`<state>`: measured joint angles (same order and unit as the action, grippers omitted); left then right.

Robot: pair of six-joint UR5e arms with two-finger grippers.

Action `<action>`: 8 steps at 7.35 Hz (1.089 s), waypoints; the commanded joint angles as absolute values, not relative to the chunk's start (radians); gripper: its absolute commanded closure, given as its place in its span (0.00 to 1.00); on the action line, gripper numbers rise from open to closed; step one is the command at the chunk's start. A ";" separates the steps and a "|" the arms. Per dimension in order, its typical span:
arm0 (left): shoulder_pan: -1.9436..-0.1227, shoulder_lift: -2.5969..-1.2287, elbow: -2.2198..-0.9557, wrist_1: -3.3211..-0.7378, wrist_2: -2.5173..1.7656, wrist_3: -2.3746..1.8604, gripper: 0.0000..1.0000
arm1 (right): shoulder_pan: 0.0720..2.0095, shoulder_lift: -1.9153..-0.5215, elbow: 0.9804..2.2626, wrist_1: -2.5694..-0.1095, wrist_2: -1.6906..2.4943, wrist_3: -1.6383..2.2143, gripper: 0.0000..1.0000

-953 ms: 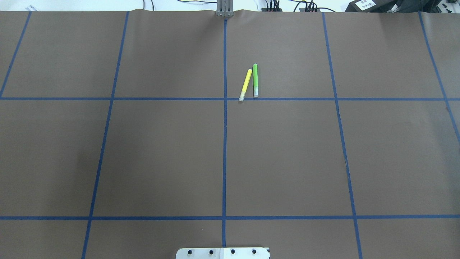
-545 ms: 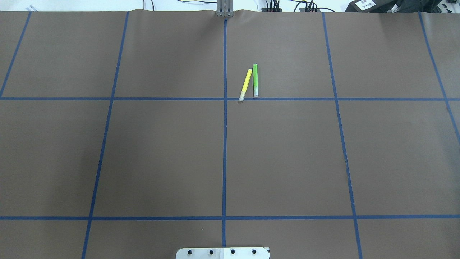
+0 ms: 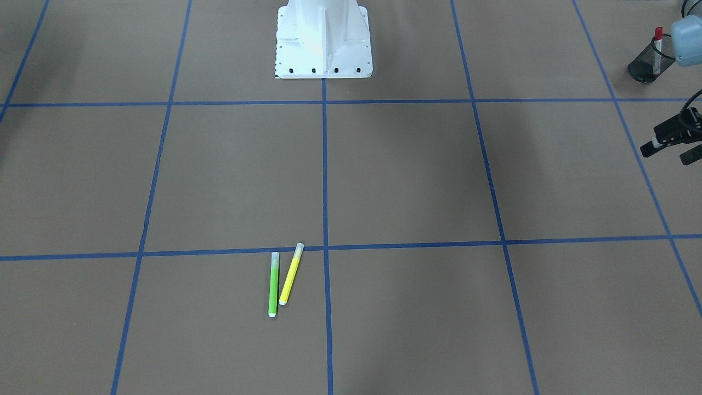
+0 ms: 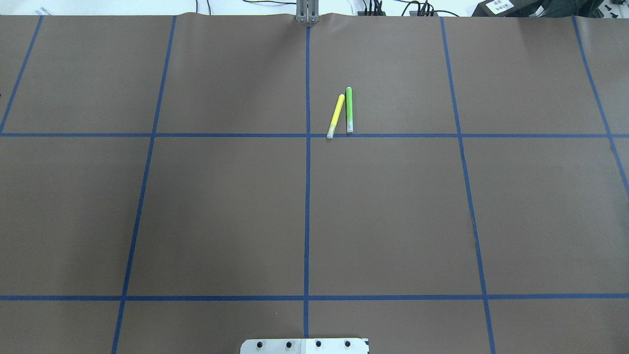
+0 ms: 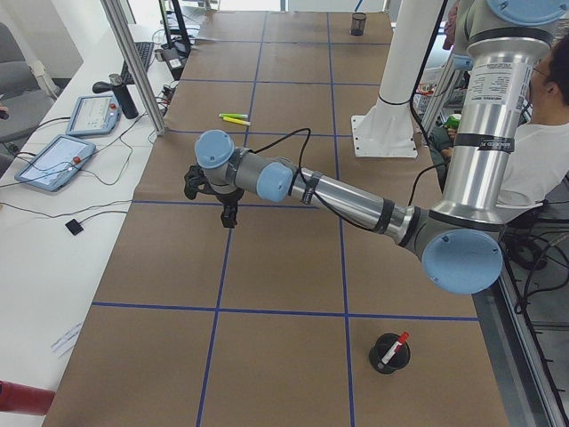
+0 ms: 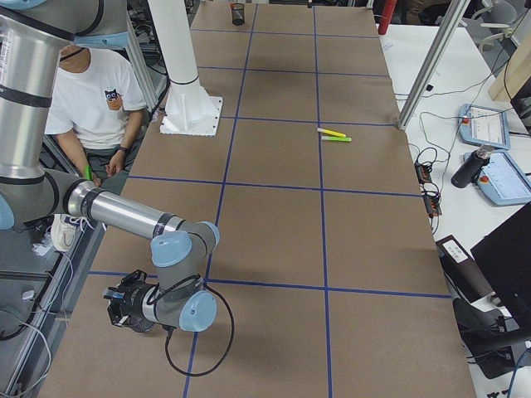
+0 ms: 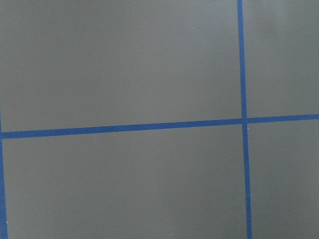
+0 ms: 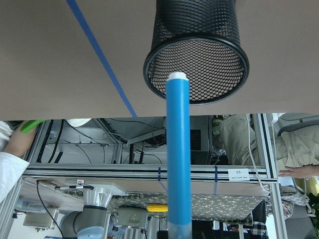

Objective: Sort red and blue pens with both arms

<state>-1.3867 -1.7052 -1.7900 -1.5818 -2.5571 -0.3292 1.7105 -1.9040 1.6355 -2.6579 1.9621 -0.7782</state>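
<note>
Fingers (image 3: 648, 150) of left gripper (image 3: 662, 157) spread; red-capped pen (image 3: 657, 46) (white barrel) in cup (image 3: 643, 69).

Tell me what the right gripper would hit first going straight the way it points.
Probably the black mesh cup: the blue pen ahead of the right gripper aims into its open mouth; the gap is unclear.
</note>
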 commanded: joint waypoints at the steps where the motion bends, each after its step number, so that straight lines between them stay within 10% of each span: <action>1: -1.387 -1.706 -1.816 -1.583 -2.557 -0.348 0.00 | 1.710 -1.896 1.570 -2.651 1.988 -0.779 1.00; 3: -1.387 -1.706 -1.825 -1.583 -2.557 -0.351 0.00 | 1.710 -1.896 1.530 -2.649 1.990 -0.779 1.00; 4: -1.387 -1.706 -1.827 -1.583 -2.557 -0.351 0.00 | 1.710 -1.894 1.507 -2.640 2.006 -0.781 0.67; 5: -1.387 -1.706 -1.828 -1.583 -2.557 -0.351 0.00 | 1.710 -1.894 1.499 -2.634 2.022 -0.773 0.01; 8: -1.387 -1.704 -1.829 -1.583 -2.559 -0.379 0.00 | 1.710 -1.838 1.500 -2.579 2.097 -0.773 0.00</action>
